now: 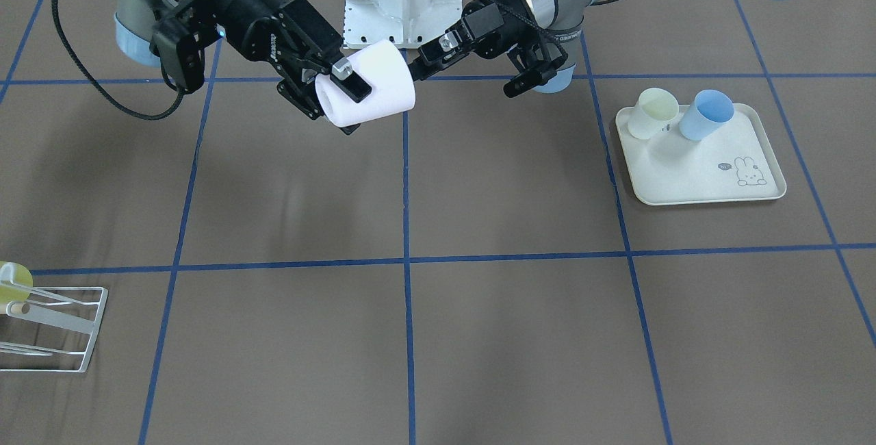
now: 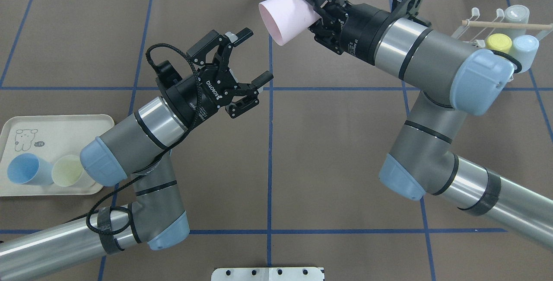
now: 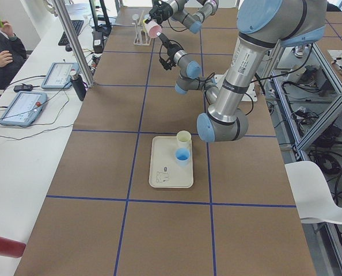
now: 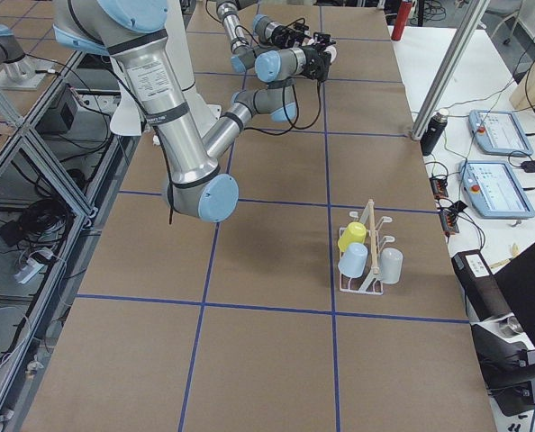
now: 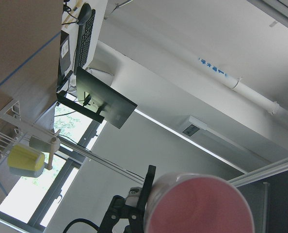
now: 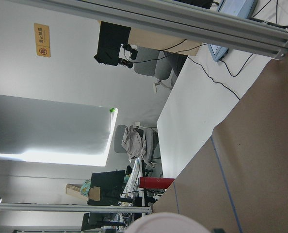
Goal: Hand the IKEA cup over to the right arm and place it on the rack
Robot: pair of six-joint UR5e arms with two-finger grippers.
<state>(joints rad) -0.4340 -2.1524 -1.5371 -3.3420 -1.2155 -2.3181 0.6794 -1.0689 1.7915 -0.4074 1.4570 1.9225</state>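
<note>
The right gripper (image 2: 310, 12) holds the pink cup (image 2: 283, 19), with its jaws closed on the base end. The left gripper (image 2: 259, 53) is wide open and empty, near the cup's mouth but not touching it.

Cups (image 2: 26, 174) on tray (image 2: 60, 122) at left, rack (image 2: 497, 25) far right

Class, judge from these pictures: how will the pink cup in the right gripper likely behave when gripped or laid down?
The pink cup is probably light: the right gripper holds it out sideways by its narrow end alone. Its round, tapered body would likely roll in a curve if laid down. Its smooth wall might slip between the jaws.
</note>
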